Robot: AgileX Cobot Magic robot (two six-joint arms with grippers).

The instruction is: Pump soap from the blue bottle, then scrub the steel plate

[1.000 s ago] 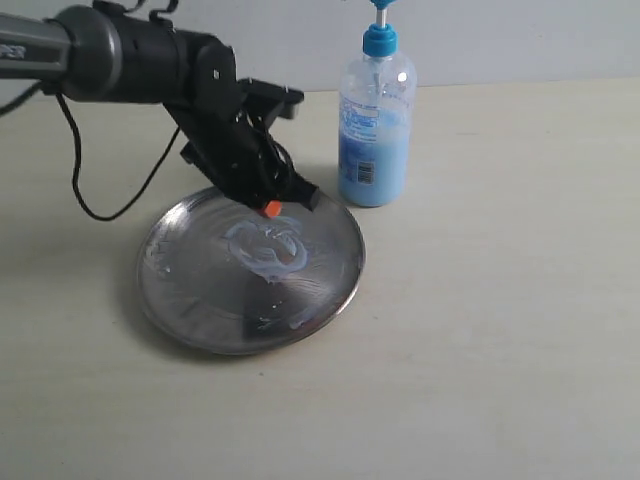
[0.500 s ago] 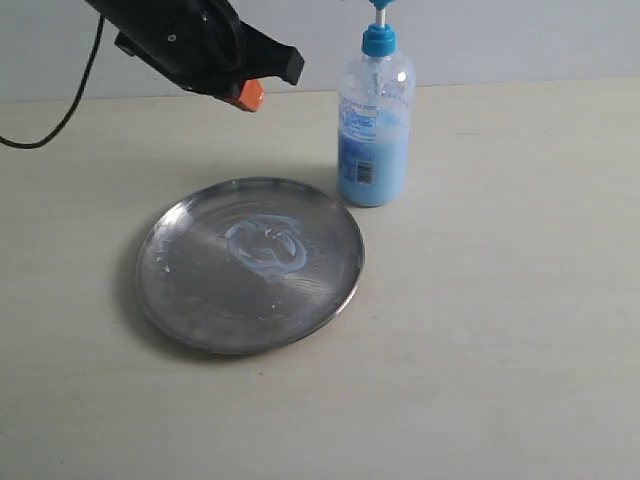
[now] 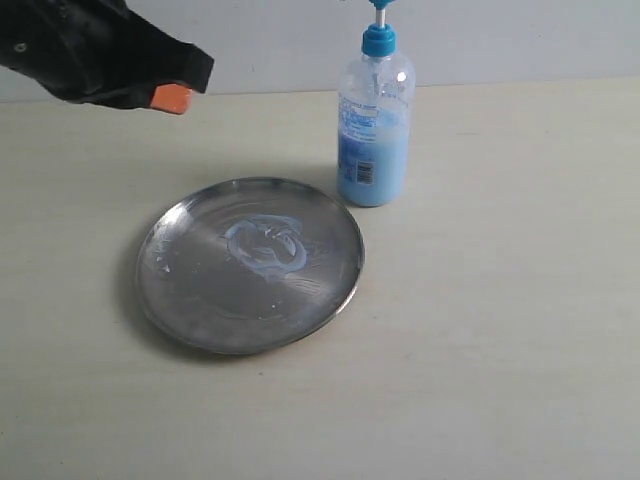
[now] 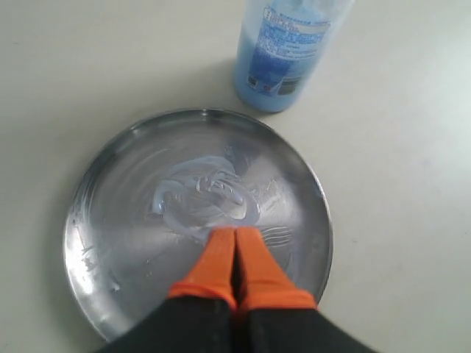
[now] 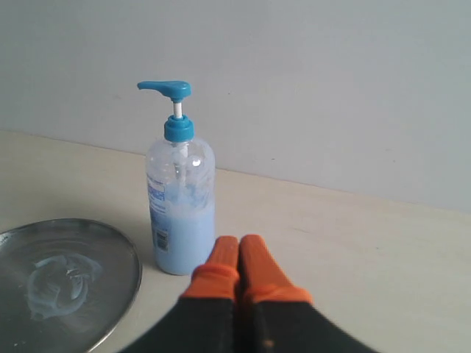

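Note:
The steel plate [image 3: 250,265] lies flat on the table, with a whitish-blue swirled smear of soap [image 3: 266,247] near its middle. Behind its right rim stands the blue bottle [image 3: 375,120], upright, pump head raised, about half full of light blue liquid. My left gripper [image 3: 172,97] hangs high above the table's back left, its orange fingertips pressed together on nothing. In the left wrist view the same gripper [image 4: 235,237] looks down on the plate [image 4: 125,243], the soap [image 4: 206,198] and the bottle [image 4: 283,51]. My right gripper [image 5: 238,245] is shut and empty, held high and away from the bottle [image 5: 180,198] and plate [image 5: 110,254].
A pale beige table [image 3: 500,300] carries everything, bare to the right and in front of the plate. A light grey wall [image 3: 500,40] runs along its far edge. The right arm does not show in the exterior view.
My left gripper has lifted off the plate and drawn back up and to the left, away from the soap smear. The plate, the smear and the bottle have stayed put.

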